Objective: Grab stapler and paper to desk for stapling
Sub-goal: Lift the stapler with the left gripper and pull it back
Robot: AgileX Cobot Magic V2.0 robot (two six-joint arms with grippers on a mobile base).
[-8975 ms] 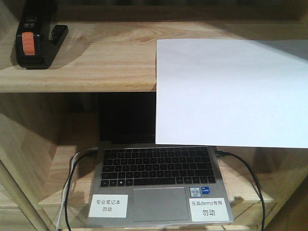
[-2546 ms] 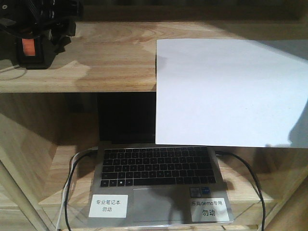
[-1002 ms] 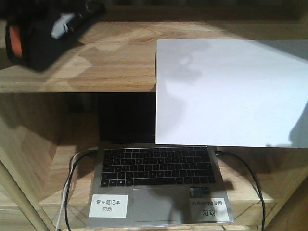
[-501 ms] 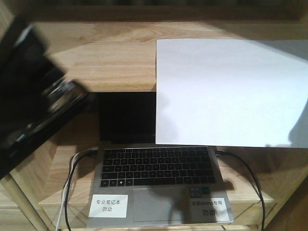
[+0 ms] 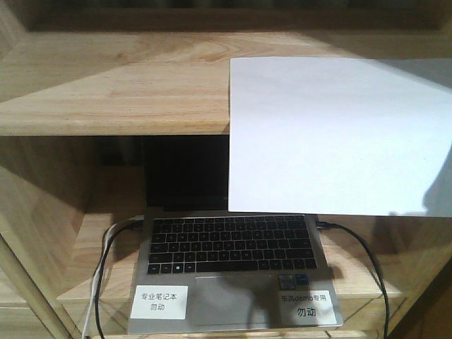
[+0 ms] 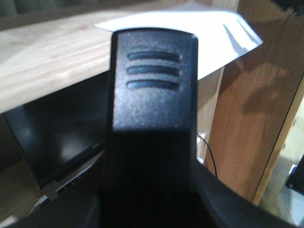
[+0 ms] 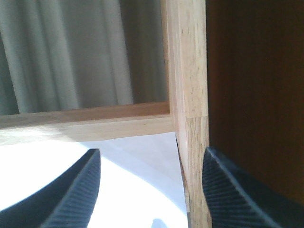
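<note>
The black stapler (image 6: 152,90) fills the left wrist view, its grooved end pointing up. My left gripper (image 6: 152,194) is shut on it and holds it in the air in front of the shelving. The stapler and both grippers are out of the front view. The white paper (image 5: 339,134) lies on the upper shelf's right half and hangs over its front edge; it also shows in the left wrist view (image 6: 209,42). My right gripper (image 7: 149,190) is open just above the paper (image 7: 38,166), with the shelf's wooden upright (image 7: 190,95) between its fingers. The desk is out of view.
The pale wooden upper shelf (image 5: 113,85) is bare on its left half. An open laptop (image 5: 233,261) with two white labels and side cables sits on the lower shelf under the paper. A grey curtain (image 7: 71,57) hangs behind the shelving.
The left gripper closed on the stapler at the shelf's left end, lifted it off, swung it up to the left past the camera and out of the front view. The paper has not moved.
</note>
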